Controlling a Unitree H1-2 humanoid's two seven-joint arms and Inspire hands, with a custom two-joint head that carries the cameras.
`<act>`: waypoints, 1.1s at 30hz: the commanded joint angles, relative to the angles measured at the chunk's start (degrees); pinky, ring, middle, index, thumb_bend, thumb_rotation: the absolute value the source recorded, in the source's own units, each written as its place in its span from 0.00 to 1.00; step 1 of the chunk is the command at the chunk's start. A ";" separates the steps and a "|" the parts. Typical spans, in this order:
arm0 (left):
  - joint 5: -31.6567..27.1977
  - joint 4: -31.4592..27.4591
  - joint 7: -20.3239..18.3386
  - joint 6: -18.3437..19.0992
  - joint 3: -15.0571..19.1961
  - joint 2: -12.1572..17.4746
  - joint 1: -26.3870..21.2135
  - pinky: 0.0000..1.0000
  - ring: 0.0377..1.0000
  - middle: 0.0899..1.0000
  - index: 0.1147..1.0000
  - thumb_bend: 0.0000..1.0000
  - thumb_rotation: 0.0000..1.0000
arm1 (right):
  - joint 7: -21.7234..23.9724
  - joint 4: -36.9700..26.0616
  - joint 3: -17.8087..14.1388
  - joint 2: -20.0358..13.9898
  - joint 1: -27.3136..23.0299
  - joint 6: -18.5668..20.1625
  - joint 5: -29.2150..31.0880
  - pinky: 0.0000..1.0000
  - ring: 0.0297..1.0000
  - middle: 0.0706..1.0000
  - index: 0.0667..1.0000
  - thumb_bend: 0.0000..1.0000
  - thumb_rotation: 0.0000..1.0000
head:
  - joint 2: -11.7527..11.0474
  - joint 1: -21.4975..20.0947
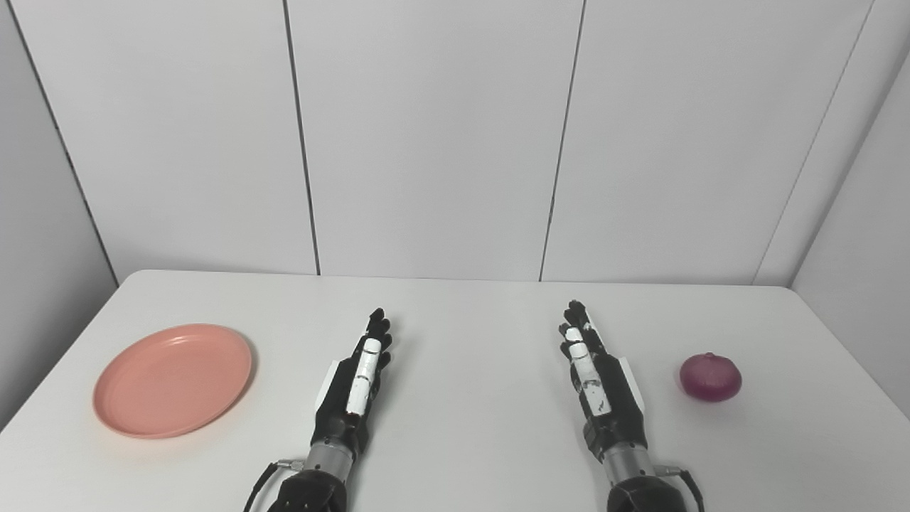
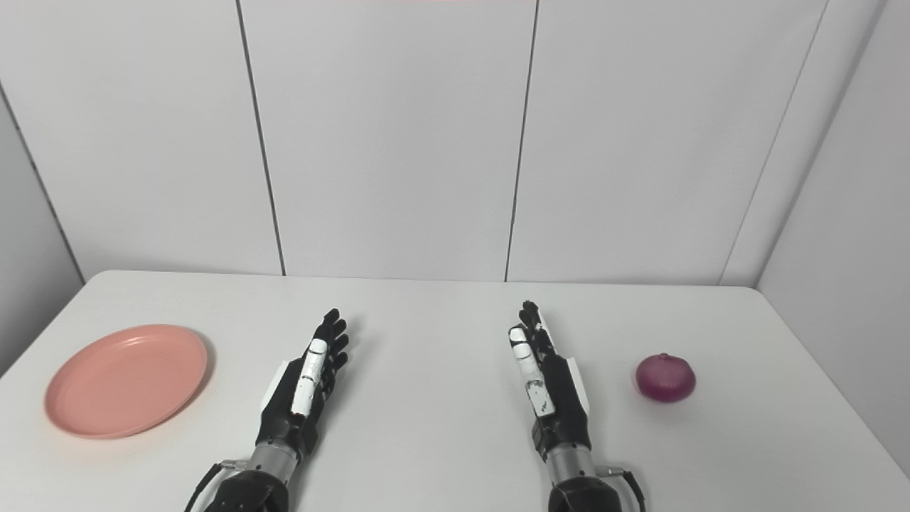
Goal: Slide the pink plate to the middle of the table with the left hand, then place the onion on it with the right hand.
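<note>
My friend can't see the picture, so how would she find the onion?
Start at the white table and go to its right side, past the right robot hand. The onion sits alone there, not touching anything. It is the only small, round, purple thing; the other object, a flat pink plate, is far off on the left.

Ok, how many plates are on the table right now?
1. A single pink plate lies flat at the table's left side, empty, to the left of the left hand. Most of the table shows, so none seems hidden.
</note>
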 commanded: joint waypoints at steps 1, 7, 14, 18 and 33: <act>0.45 -1.51 -0.21 -0.89 -0.29 0.17 -2.34 1.00 1.00 1.00 1.00 0.62 1.00 | 0.30 -2.24 -0.31 0.47 -1.72 1.22 1.20 1.00 1.00 1.00 0.98 0.59 0.79 | 0.06 0.08; 0.45 -1.40 -0.29 -0.90 -0.35 0.19 -2.35 1.00 1.00 1.00 1.00 0.62 1.00 | -0.20 -2.73 -0.45 0.60 -1.81 3.25 1.52 1.00 1.00 1.00 0.98 0.62 0.77 | 0.06 -0.02; 0.73 -1.36 -0.12 -1.13 -0.45 0.20 -2.30 1.00 1.00 1.00 1.00 0.62 1.00 | -0.14 -3.02 -0.72 0.57 -1.96 5.16 2.08 1.00 1.00 1.00 1.00 0.63 0.76 | 0.00 -0.08; 0.55 -1.59 -0.22 -0.69 -0.43 0.23 -2.28 1.00 1.00 1.00 1.00 0.62 1.00 | -0.40 -3.20 -0.86 0.59 -2.04 6.29 2.09 1.00 1.00 1.00 0.99 0.63 0.76 | -0.02 -0.12; 1.19 -1.12 0.09 -1.23 -0.89 0.11 -2.22 1.00 1.00 1.00 1.00 0.61 1.00 | -0.42 -1.92 -0.99 -0.13 -2.14 5.79 1.49 1.00 1.00 1.00 0.96 0.62 0.75 | -0.80 2.73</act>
